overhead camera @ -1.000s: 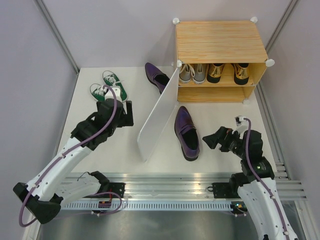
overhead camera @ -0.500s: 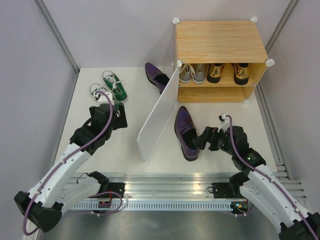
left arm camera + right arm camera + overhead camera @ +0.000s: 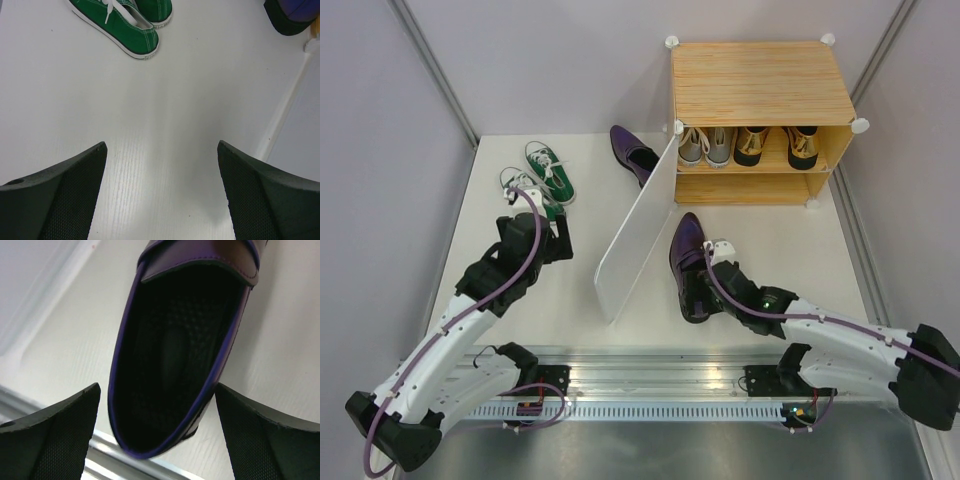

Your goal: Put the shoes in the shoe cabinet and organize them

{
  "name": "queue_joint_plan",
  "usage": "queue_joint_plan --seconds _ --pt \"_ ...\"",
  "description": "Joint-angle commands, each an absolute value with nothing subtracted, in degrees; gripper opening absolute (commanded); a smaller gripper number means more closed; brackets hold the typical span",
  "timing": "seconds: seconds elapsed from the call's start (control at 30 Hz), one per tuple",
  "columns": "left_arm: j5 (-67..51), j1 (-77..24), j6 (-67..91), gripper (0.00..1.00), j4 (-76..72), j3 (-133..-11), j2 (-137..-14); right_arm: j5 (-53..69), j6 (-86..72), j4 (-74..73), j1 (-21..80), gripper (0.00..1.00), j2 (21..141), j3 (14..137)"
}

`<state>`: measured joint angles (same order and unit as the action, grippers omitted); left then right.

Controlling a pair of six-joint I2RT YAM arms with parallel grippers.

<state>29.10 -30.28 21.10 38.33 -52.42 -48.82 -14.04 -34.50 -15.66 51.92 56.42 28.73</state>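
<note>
Swept in from 3 o'clock within the last second, bringing the right gripper (image 3: 157,390), spread wide and gripping nothing, astride the heel of the glossy purple dress shoe (image 3: 688,248), at 7 o'clock of the light bamboo-grain shoe cabinet (image 3: 760,85). Points to an imminent pickup. Leaves the left gripper (image 3: 161,150) released too, green canvas sneakers (image 3: 125,27) at 11 o'clock.
</note>
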Motion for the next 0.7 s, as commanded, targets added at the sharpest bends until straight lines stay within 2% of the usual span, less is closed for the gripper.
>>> queue_joint_plan --seconds 0.0,0.23,0.67 --pt "27.95 -30.06 18.98 0.93 35.68 -52.38 -48.08 -24.95 -38.14 -16.26 53.52 0.98 62.39 32.78" --pt "26.19 -30.06 18.81 0.92 35.42 -52.29 -48.34 -27.24 -39.99 -13.45 54.05 0.98 70.74 34.53" --pt "24.26 -30.06 18.55 0.92 35.24 -52.29 -48.51 -33.48 -46.14 -20.39 57.74 0.98 72.77 40.78"
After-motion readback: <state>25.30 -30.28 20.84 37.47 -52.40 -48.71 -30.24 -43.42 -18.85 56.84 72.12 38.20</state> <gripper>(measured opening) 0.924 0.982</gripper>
